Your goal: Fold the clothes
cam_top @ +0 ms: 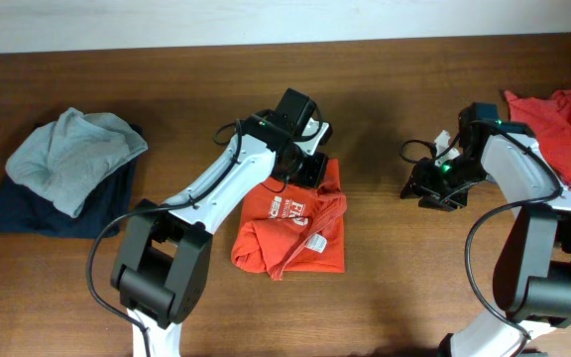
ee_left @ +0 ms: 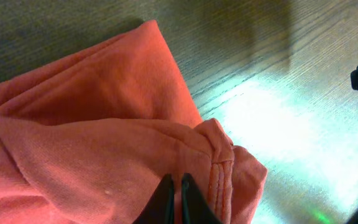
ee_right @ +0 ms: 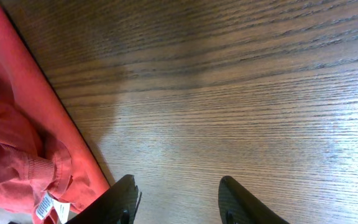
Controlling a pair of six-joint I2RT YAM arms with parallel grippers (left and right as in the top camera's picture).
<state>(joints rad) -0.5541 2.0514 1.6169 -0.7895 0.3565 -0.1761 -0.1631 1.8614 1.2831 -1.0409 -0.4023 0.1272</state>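
Folded orange-red T-shirt (cam_top: 290, 233) at the centre of the table (cam_top: 385, 297).
Gray-and-navy clothes (cam_top: 62, 174) lie far left and a red heap (cam_top: 563, 119) far right. The left gripper (ee_left: 176, 180) has its jaws nearly closed over the T-shirt (pinching it or not, unclear). The right gripper (ee_right: 178, 183) has its jaws partly open and empty, just beside the T-shirt.

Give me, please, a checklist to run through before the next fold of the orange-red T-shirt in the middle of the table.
1. Left end effector gripping the orange-red T-shirt: fingers shut over the fabric, but whether cloth is pinched, cannot tell.
2. Right end effector open and free: ok, over bare table.
3. T-shirt folded flat: not ok, bunched, label showing.
4. Red clothes pile at far right apart from it: ok.
5. Grey and navy clothes at left away from both arms: ok.
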